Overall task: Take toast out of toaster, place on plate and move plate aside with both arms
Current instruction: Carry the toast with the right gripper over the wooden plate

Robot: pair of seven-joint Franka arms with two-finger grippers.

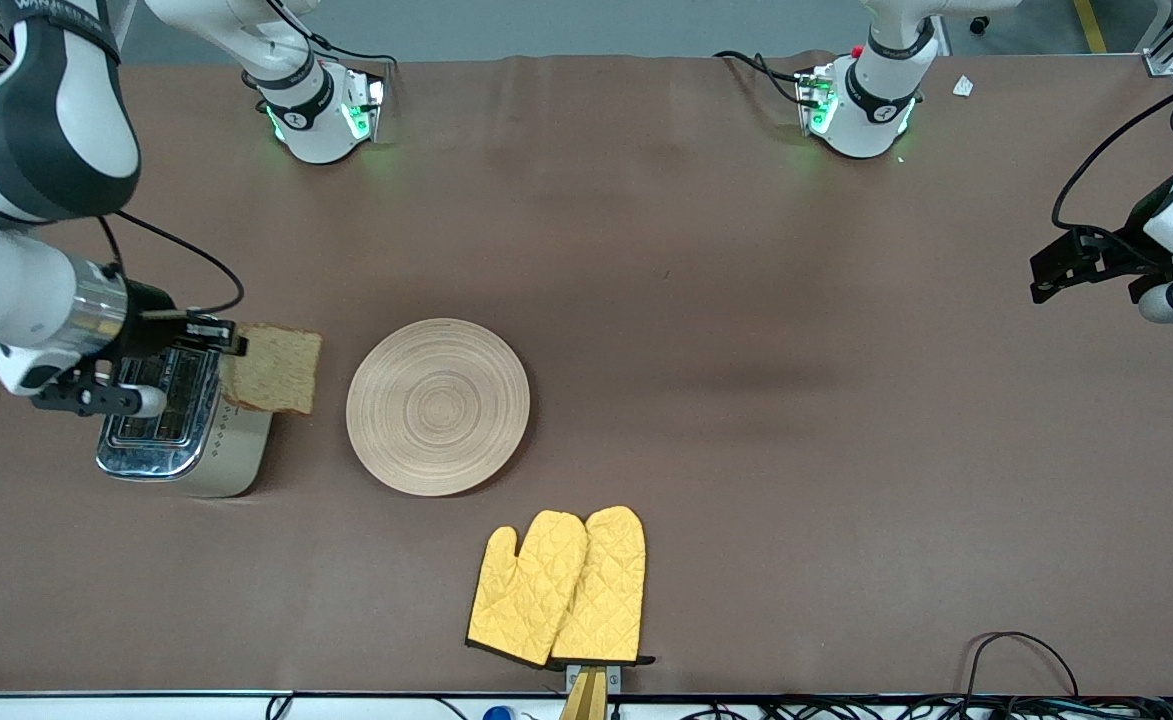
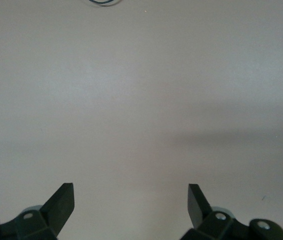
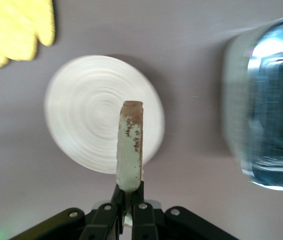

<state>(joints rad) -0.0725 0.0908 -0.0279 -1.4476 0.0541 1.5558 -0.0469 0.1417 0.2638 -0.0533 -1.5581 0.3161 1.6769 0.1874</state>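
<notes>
Brown wholegrain toast (image 1: 273, 370) is clear of the toaster (image 1: 181, 425), pinched by its edge in the right gripper's (image 1: 226, 338) jaws, so it can swing to the bamboo plate (image 1: 437, 406) alongside. The left gripper (image 1: 1071, 262) waits at its bench end, jaws wide, holding nothing.

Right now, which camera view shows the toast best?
The front view: the toast shows its whole brown face there, held by the right gripper beside the toaster. The right wrist view shows it only edge-on, over the plate. The left wrist view shows no toast.
</notes>
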